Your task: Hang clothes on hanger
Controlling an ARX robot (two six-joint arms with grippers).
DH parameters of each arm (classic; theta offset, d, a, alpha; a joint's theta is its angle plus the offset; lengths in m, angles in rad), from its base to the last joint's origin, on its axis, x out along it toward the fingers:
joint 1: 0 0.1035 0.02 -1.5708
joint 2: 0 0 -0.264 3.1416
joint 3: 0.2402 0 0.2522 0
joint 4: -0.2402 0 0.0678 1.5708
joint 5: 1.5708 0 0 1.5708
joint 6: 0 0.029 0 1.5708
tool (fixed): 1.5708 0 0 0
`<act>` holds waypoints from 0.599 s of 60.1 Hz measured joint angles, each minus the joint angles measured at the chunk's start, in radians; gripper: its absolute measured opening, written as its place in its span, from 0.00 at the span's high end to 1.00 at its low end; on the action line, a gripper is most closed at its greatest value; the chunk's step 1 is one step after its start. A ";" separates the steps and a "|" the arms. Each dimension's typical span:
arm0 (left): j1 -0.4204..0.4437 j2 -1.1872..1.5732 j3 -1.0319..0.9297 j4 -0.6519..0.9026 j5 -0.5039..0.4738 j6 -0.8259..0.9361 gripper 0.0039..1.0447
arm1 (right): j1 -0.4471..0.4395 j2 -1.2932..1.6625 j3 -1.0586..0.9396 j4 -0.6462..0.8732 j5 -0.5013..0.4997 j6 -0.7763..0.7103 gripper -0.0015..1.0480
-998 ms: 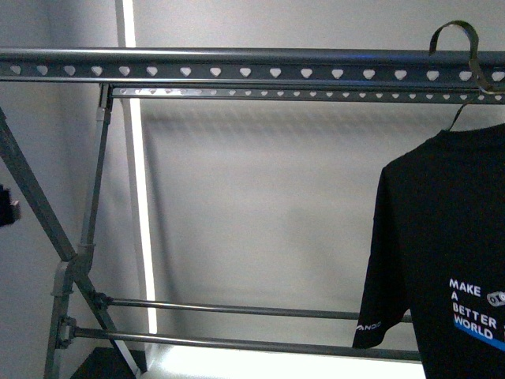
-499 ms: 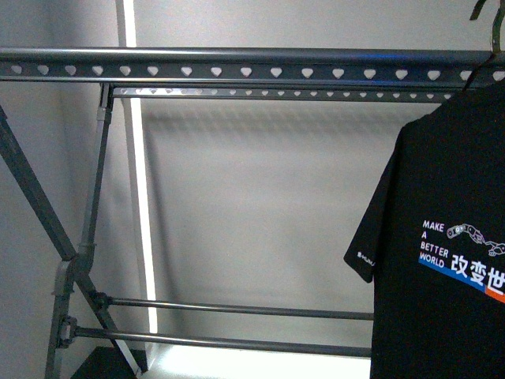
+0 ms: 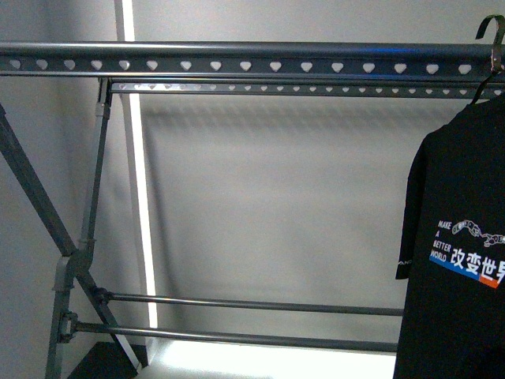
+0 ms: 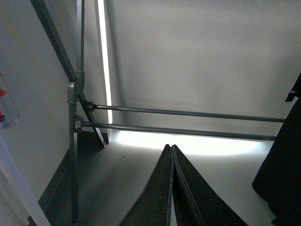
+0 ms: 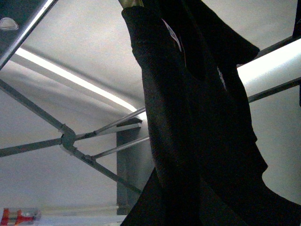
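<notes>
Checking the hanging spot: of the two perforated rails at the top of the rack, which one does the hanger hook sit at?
The hanger hook sits at the upper, thicker front rail with larger heart holes; the thinner rail runs just below.

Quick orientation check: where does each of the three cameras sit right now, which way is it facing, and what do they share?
Front view: on the body, facing the rack's top rail; T-shirt at the right edge; no arm shows.
Left wrist view: on the left arm, facing the rack's lower bars; the left gripper shows, fingers together.
Right wrist view: on the right arm, looking up along the T-shirt; the right gripper's dark fingers show at the bottom.
Shared: all see the rack and T-shirt.
</notes>
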 joint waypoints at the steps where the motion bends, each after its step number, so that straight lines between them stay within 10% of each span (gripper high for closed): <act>1: 0.000 -0.003 -0.009 0.016 0.000 0.000 0.97 | 0.000 0.003 0.000 0.000 0.002 0.000 0.95; 22: 0.000 -0.204 -0.022 -0.155 0.001 0.001 0.97 | 0.024 -0.068 -0.303 0.179 0.011 -0.010 0.94; 36: 0.000 -0.290 -0.022 -0.239 0.001 0.000 0.97 | 0.040 -0.174 -0.480 0.361 0.032 -0.007 0.58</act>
